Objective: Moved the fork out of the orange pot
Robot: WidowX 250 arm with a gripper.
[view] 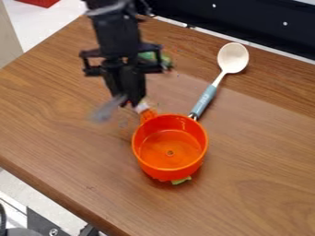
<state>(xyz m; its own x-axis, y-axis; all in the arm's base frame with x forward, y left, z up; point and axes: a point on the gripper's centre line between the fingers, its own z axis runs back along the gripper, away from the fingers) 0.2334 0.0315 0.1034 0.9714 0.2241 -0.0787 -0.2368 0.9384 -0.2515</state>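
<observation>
A: Where's the fork (pixel 107 110)?

B: If the orange pot (pixel 170 153) is the clock's middle and twelve is at the top, it's that grey thing at ten o'clock. It's outside the pot, I think up over the desk (pixel 64 136).

A: Is the tool (pixel 128 100) holding it?

B: Looks like it's pinching one end. The tool is at eleven, near the pot's handle (pixel 147 115).

A: So is the job done?

B: The big part is. Getting it out looks finished. Putting it down and letting go are left, I think.

A: Where could it go?

B: Toward nine there's a wide bit of wood. Don't go too far to eight or seven, or it could drop off the edge. Mind the handle, and the spoon (pixel 212 86) at one. A dark wall (pixel 246 17) runs behind, from twelve to two.
</observation>
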